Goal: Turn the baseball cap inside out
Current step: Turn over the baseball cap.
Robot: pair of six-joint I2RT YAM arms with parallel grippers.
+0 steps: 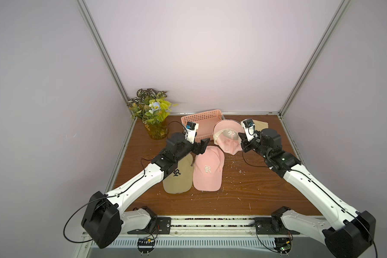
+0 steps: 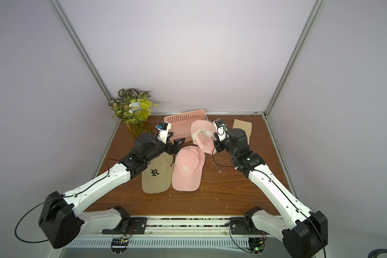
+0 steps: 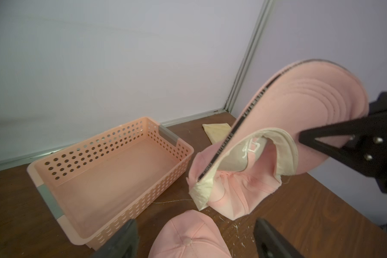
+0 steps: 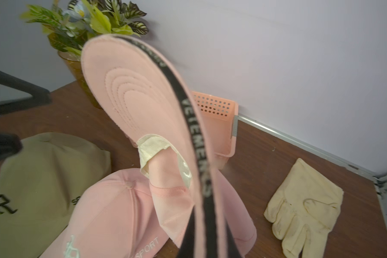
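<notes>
Turning the raised pink cap (image 1: pixel 227 136) inside out, roughly halfway by my reckoning.
The left gripper (image 1: pixel 202 146) is hanging wide apart, empty, over the flat pink cap (image 1: pixel 208 172); the raised pink cap is dangling near the basket (image 1: pixel 201 114), cream sweatband (image 3: pixel 286 145) flopping out, crown (image 3: pixel 232 196) needing more pushing through; the right gripper (image 1: pixel 241 136) is pinching its brim (image 3: pixel 311 100) tight.

Pink baseball cap (image 1: pixel 228 145), cream lining, black pale-lettered brim band. Second cap (image 1: pixel 207 173) pink, white monogram; beige cap (image 1: pixel 178 182), black monogram. Pink perforated basket (image 1: pixel 202 125). Brown wood-grain desk (image 1: pixel 244 194).
</notes>
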